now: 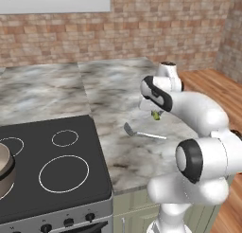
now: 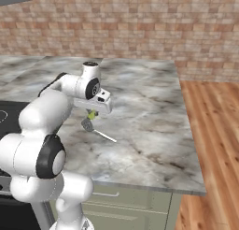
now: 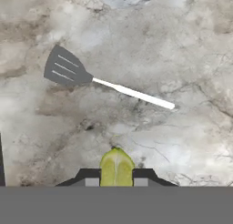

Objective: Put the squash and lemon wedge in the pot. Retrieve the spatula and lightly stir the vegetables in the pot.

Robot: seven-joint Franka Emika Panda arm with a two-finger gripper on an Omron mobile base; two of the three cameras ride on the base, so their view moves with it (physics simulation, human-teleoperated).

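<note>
My tool [image 3: 116, 182] is nearly closed, pinching one yellow-green lemon wedge [image 3: 116, 167] between its two dark fingertips [image 3: 91, 177]; in the hand view the wedge pokes up at 6 o'clock, rounded at the top with a pale seam down its middle. From the left base view I see the same wedge [image 1: 155, 115] as a small green spot under the hand, above the bench [image 1: 118, 85]. One spatula [image 3: 100, 82] lies flat on the marbled grey bench, beyond the wedge toward 11 o'clock in the hand view: a dark grey squarish head with three pale slots, its thin white handle running out toward 4 o'clock. Well apart, at 9 o'clock in the left base view, I count one pot [image 1: 5, 168], tan-brown and cut off by the frame edge, sitting on the black stovetop [image 1: 56, 180] with its white burner rings. I can read no writing on anything.
</note>
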